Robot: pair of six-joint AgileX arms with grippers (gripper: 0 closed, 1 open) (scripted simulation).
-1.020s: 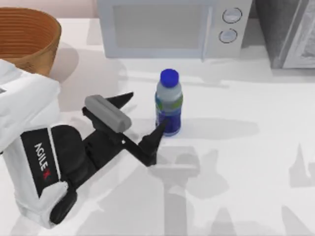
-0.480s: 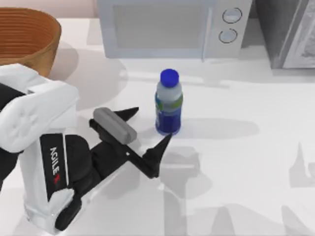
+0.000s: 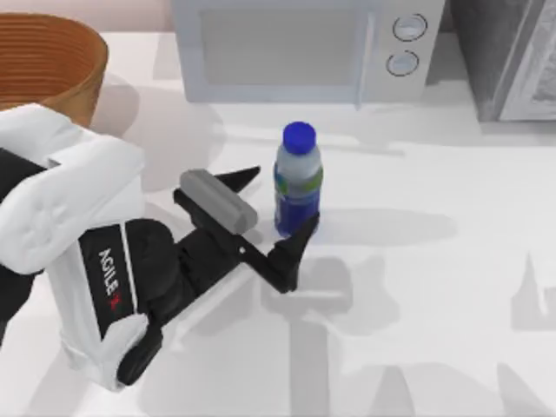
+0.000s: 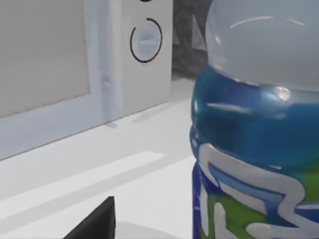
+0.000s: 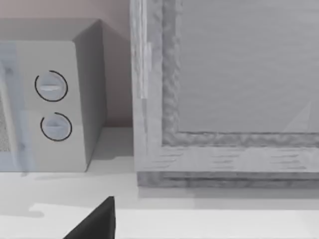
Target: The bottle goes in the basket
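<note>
Clear plastic, blue-capped, the small bottle (image 3: 297,184) stands upright before the grey microwave (image 3: 300,48), between my left gripper's (image 3: 274,204) spread black fingers. If one finger touches first, I fear it tips over, far from the round wicker basket (image 3: 48,65).

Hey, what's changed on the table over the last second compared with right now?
The left gripper has moved toward the table's right, closing in on the bottle; its open fingers now sit on either side of the bottle's lower half, with no grip visible yet. The bottle stands upright in the same spot in front of the microwave, and the basket at the table's far left has not moved.
</note>
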